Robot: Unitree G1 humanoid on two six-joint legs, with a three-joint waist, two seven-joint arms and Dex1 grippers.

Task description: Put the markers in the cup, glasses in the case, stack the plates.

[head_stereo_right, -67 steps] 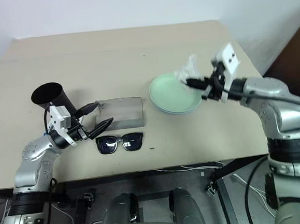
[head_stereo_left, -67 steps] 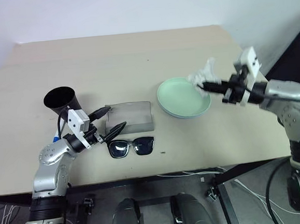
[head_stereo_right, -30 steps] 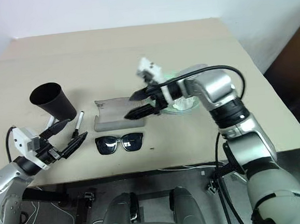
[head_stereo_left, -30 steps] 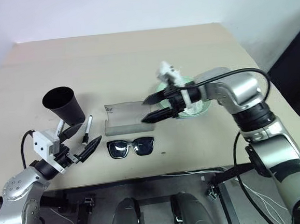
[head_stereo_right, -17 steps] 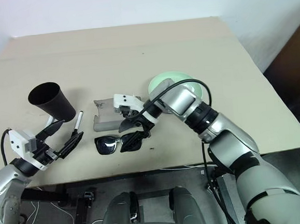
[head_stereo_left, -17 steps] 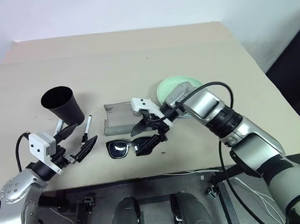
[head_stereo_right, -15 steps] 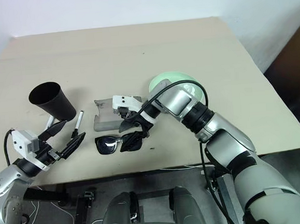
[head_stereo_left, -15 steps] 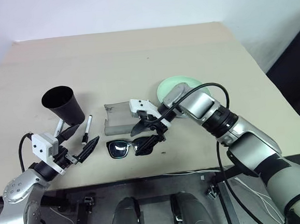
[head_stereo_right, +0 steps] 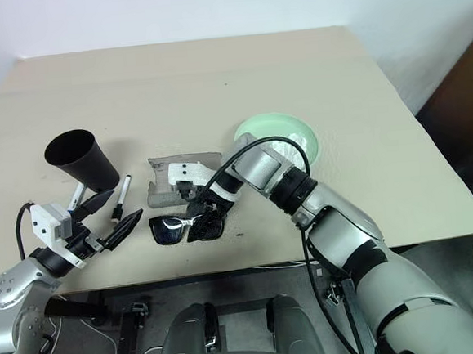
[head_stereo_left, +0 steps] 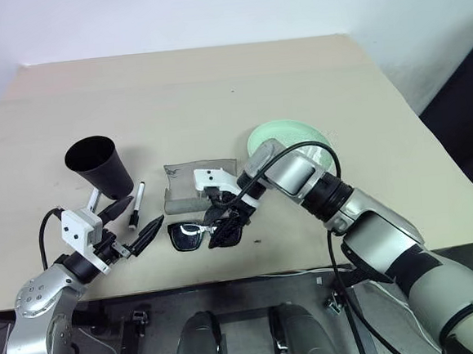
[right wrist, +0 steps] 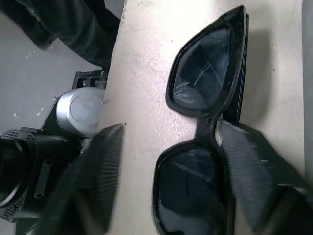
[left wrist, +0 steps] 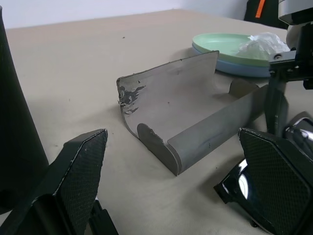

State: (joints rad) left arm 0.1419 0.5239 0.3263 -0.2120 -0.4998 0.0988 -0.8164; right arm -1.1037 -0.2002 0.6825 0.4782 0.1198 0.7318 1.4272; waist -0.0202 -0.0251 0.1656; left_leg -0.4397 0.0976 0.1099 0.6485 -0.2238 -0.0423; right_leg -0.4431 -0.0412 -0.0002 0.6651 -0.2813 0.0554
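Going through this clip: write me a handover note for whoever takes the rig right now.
Right claw: down over the glasses, fingers astride the frame, grip not confirmed.
Left claw: open, holding nothing, near the cup.
Case lies open behind the glasses.
One marker lies beside the cup.
Done: plates stacked.
Left: glasses into case, markers into cup.

A beige table and crumpled plastic.

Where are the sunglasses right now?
In the head views, the sunglasses lie near the table's front edge, just in front of the grey case, with the right tool down over their right lens.
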